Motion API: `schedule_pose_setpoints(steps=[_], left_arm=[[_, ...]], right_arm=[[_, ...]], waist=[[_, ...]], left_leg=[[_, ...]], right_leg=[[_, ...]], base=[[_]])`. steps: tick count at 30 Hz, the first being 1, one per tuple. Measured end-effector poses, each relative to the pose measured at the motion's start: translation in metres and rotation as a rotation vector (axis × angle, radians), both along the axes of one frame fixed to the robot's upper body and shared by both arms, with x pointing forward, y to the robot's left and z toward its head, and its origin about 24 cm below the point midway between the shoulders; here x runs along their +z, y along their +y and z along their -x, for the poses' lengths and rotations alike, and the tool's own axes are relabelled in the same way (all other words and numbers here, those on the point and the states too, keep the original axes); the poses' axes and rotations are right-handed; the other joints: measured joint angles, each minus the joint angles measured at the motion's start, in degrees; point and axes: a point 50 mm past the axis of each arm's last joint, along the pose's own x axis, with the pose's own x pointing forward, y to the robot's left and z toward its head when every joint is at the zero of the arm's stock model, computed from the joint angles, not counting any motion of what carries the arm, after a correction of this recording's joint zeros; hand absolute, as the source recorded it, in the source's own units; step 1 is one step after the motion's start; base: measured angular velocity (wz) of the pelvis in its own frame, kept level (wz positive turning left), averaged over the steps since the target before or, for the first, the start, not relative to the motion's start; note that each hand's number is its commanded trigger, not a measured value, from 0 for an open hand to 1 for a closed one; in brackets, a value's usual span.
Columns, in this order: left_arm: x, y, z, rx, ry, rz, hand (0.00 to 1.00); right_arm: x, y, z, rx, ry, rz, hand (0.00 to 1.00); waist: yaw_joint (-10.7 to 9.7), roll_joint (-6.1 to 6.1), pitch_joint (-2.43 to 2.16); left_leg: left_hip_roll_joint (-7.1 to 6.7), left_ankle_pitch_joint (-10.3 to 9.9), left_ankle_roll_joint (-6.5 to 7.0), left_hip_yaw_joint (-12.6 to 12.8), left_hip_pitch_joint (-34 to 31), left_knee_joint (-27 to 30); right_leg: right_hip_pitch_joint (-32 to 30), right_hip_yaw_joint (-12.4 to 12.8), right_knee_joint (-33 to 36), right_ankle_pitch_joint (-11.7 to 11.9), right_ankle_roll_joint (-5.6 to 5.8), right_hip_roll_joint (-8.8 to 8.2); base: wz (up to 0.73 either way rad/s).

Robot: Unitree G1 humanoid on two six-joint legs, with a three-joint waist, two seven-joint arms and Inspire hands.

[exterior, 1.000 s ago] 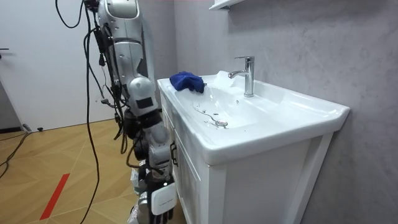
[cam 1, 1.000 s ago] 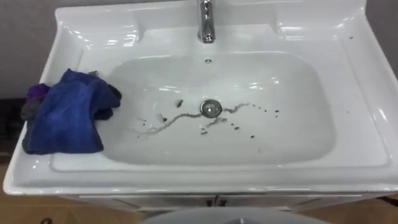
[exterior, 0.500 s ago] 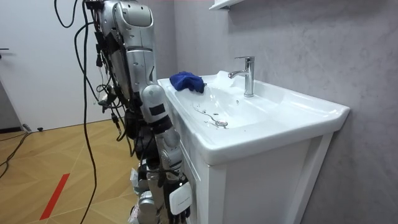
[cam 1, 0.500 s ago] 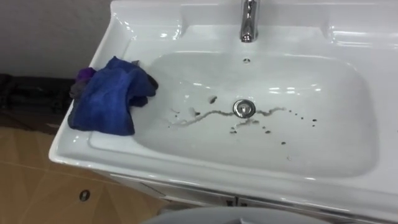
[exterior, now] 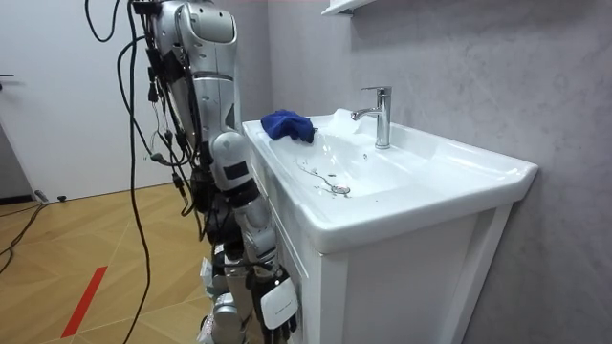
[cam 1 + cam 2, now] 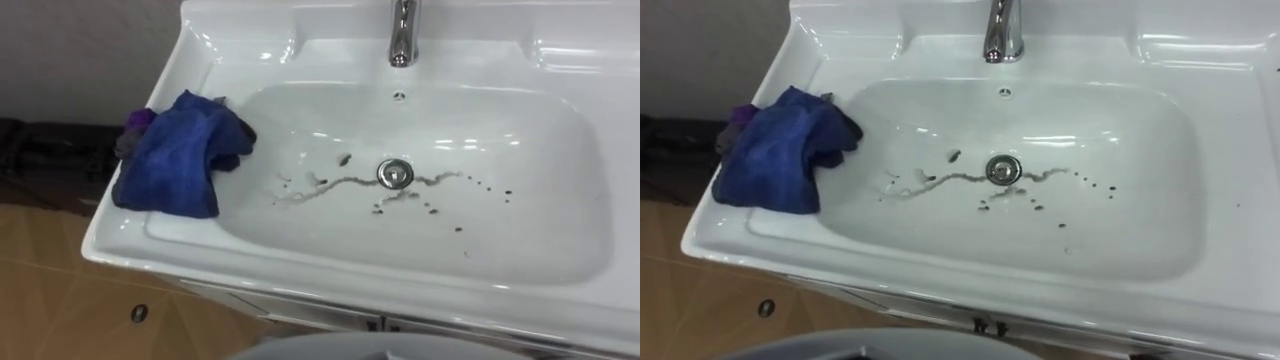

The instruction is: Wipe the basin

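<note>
A white basin [image 6: 300, 262] lies below me, with dark dirt streaks and specks [image 6: 350, 183] across its bottom around the metal drain [image 6: 395, 173]. A crumpled blue cloth [image 6: 180, 155] rests on the basin's left rim, partly draped over the inner edge; no hand is touching it. In the room view I stand close against the front of the vanity. My right hand [image 5: 274, 306] hangs low beside the cabinet there, and its fingers cannot be made out.
A chrome faucet [image 6: 403, 35] stands at the back middle of the basin. White cabinet doors [image 5: 296, 277] sit under the rim. Wooden floor and dark clutter [image 6: 50, 150] lie to the left, and a grey wall with a small shelf [image 5: 344, 8] stands behind.
The eye view has shifted, so the basin sits further right and the floor shows at left. In the room view my near arm swung forward and down along the cabinet. The cloth has not moved.
</note>
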Motion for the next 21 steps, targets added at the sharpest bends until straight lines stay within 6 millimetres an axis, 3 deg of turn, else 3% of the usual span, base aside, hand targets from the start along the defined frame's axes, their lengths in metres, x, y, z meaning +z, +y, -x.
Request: schedule_pose_setpoints(steps=[5,11,13,14,17,21], left_arm=[[0.03,0.0,-0.02,-0.059,-0.043,-0.136,0.0],[0.06,-0.004,-0.039,-0.11,-0.048,-0.298,0.0],[0.065,-0.005,-0.043,-0.123,-0.027,-0.338,0.0],[0.067,-0.006,-0.044,-0.131,-0.011,-0.36,0.0],[0.075,-0.01,-0.049,-0.164,0.018,-0.427,0.0],[0.087,-0.025,-0.066,-0.269,0.074,-0.549,0.0]], right_arm=[[0.0,0.001,0.008,-0.001,0.004,-0.005,0.0],[-0.002,0.006,0.011,-0.011,0.01,-0.017,0.0],[-0.002,0.006,0.011,-0.009,0.011,-0.018,0.0],[-0.002,0.005,0.01,-0.004,0.012,-0.018,0.0],[-0.003,0.007,0.012,0.002,0.022,-0.03,0.0],[-0.003,0.009,0.012,0.01,0.018,-0.057,0.0]], waist=[[-0.12,0.12,-0.04],[-0.44,-0.13,0.29],[-1.1,-0.08,0.6],[-1.61,0.05,1.01],[-2.16,-0.07,1.06],[-4.68,-0.54,1.36]], left_leg=[[0.06,0.0,0.0,0.09,-0.78,0.08],[0.13,0.0,0.0,0.16,-0.64,-0.18],[0.15,0.0,0.0,0.16,-0.5,-0.35],[0.14,0.0,0.0,0.17,0.02,-0.49],[0.12,0.0,0.0,-0.07,0.3,-0.46],[0.15,-0.01,0.0,-0.05,0.24,-0.46]], right_leg=[[-0.73,0.37,0.1,0.06,-0.05,0.13],[-0.66,0.5,0.14,0.07,-0.04,0.19],[-0.56,0.55,0.14,0.08,-0.04,0.21],[-0.45,0.77,0.18,0.07,-0.04,0.21],[-0.47,1.6,0.21,0.07,-0.03,0.25],[0.46,0.87,-0.06,0.1,-0.01,0.24]], base=[[-0.04],[-0.01],[0.0],[-0.1],[-0.11],[0.07]])
